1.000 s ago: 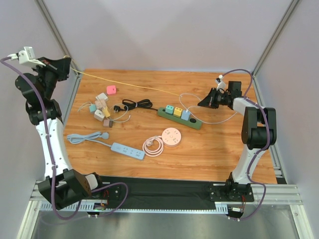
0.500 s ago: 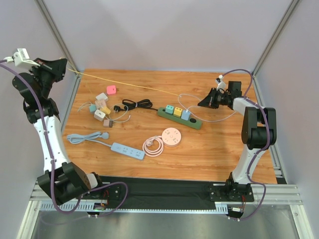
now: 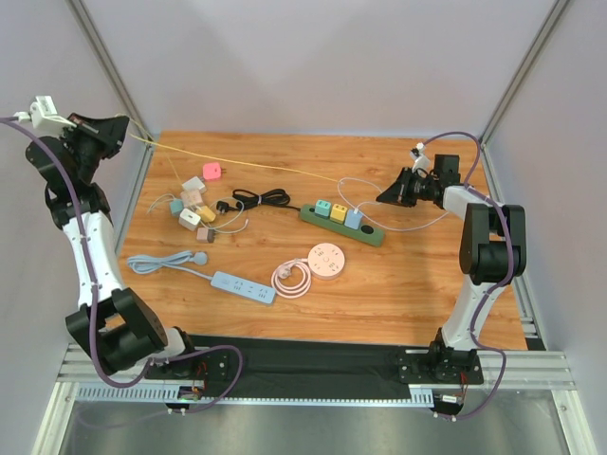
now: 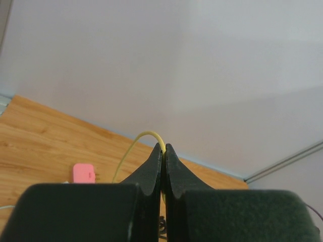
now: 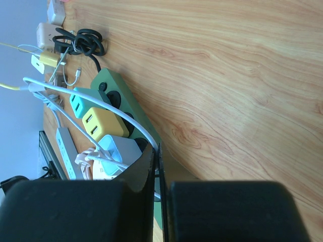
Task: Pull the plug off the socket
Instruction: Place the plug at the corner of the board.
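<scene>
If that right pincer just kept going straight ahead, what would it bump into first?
Probably the light blue charger plugged into the green power strip; it sits just ahead of the right pincer's closed tips, where a white cable runs in. Depth is hard to judge.

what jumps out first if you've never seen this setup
A yellow cable runs in a long straight line over the far side of the table, pinched partway along in the shut left pincer, raised high at the far left. On the right, the right pincer is shut on a white cable beside the green power strip, which carries three coloured chargers.
</scene>
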`<state>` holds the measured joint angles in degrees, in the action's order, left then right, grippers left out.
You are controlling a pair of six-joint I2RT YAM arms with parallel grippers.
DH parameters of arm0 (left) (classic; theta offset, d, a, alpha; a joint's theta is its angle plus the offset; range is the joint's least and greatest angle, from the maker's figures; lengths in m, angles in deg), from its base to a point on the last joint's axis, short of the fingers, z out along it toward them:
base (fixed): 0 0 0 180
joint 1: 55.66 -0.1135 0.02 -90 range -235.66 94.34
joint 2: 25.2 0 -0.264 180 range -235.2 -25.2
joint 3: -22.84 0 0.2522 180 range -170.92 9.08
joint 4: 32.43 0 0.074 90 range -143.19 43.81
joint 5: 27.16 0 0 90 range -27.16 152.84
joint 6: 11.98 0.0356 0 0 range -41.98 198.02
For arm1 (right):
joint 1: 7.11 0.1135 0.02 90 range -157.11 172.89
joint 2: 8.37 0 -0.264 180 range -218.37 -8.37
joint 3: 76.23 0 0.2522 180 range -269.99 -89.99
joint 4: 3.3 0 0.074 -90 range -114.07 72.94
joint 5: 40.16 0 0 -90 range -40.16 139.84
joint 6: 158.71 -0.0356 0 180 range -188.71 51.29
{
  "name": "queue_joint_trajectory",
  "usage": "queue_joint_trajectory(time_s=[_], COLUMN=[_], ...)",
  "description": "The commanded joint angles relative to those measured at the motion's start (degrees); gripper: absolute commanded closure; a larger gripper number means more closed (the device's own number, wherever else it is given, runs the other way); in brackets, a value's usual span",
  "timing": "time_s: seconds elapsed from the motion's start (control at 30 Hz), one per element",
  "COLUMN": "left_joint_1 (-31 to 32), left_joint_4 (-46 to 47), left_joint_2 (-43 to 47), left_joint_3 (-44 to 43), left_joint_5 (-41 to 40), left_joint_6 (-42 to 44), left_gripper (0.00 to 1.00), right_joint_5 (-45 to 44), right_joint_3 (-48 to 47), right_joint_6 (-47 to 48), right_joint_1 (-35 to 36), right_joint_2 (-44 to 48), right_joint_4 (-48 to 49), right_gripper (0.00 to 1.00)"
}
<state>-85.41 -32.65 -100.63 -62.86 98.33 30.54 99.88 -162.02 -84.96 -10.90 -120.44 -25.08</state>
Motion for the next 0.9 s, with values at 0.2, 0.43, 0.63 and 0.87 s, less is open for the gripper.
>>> queue_joint_trajectory(time_s=[0.2,0.43,0.63,0.87], left_joint_1=[-1.53,-1.01,0.23,0.67], left_joint_4=[-2.55,-5.1,-7.65,-8.18], left_joint_2=[-2.26,-3.13,-5.5,-7.53], left_joint_3=[-1.1,0.74,5.58,9.36], left_joint_5=[-4.19,-4.11,-5.86,-9.29], left_joint_6=[6.35,8.28,12.06,13.47], left_gripper=[1.0,1.0,1.0,0.68], right_joint_5=[-3.11,-1.19,-1.0,1.55], right_joint_3=[0.22,-0.74,-0.92,-1.36], right_joint_6=[1.75,2.36,3.33,3.42], right_joint_1=[-1.04,-0.17,2.03,2.83], right_joint_2=[0.8,0.01,1.15,1.24], right_joint_4=[-0.78,-1.13,-1.4,-1.04], right_gripper=[1.0,1.0,1.0,1.0])
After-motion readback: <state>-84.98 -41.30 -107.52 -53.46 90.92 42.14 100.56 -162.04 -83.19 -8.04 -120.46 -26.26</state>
